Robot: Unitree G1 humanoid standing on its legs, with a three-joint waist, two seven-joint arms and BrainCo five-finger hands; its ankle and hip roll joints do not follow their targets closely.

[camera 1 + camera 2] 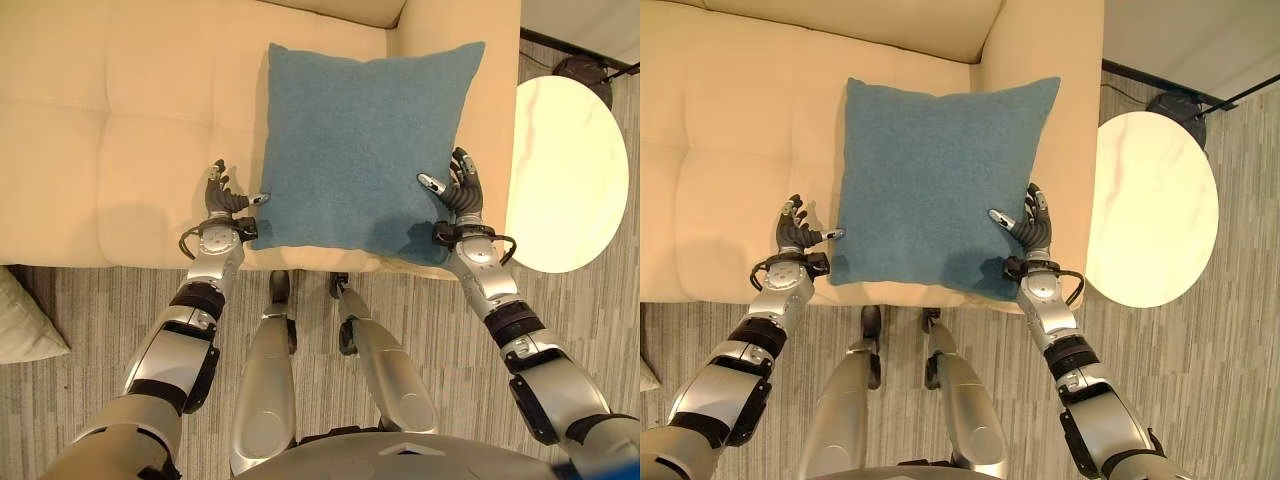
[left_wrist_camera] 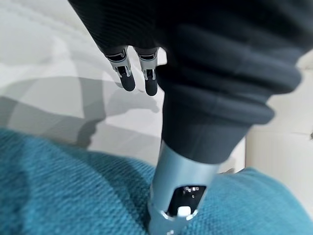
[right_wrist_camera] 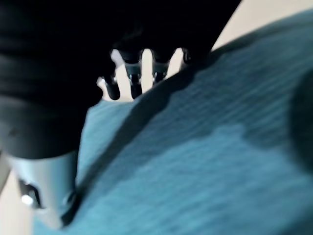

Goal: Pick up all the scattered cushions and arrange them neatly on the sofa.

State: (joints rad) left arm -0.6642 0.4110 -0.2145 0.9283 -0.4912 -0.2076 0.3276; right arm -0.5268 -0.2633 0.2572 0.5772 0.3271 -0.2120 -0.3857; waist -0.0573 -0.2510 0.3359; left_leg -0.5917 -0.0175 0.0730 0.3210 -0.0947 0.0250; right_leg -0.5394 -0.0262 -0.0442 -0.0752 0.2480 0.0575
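Blue square fabric cushion [image 1: 360, 150] lies on the cream sofa [image 1: 120, 130], left hand [image 1: 222, 200] and right hand [image 1: 460, 192] spread at its near corners.

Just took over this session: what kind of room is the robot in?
Likely a living room or lounge: a cream sofa with a blue cushion on it, a round side table beside it, carpeted floor.

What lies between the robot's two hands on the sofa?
The blue cushion lies between the left hand and right hand, as both eye views show.
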